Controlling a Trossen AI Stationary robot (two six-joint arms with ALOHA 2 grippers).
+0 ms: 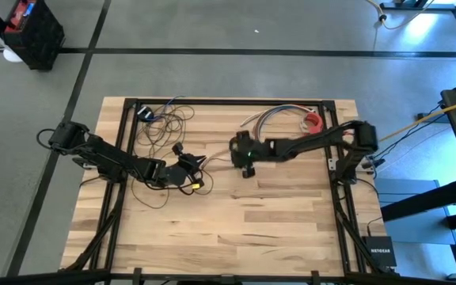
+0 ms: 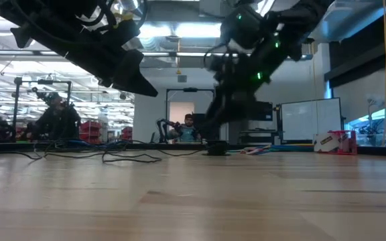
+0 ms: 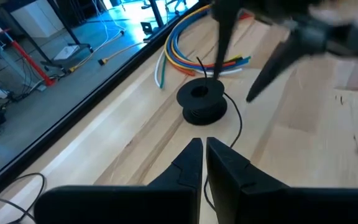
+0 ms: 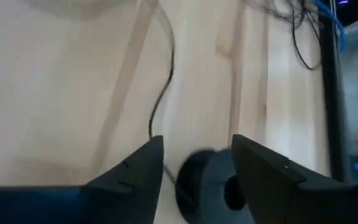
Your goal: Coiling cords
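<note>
Black and round, the cord's puck [image 3: 201,102] lies flat on the table [image 1: 275,229] just beside the multicoloured wires [image 3: 185,46], its thin cord [image 1: 161,127] trailing away in loose loops. The right gripper [image 4: 194,162] hangs over the puck with fingers apart and should drop squarely before pinching. Farther from the puck, the left gripper [image 3: 204,158] is pressed together on nothing above the cord and should hold it taut.

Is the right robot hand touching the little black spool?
Apart. In the left wrist view the right gripper hangs above the black spool with open jaws.

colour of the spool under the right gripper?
Black; the spool shows best in the left wrist view.
</note>
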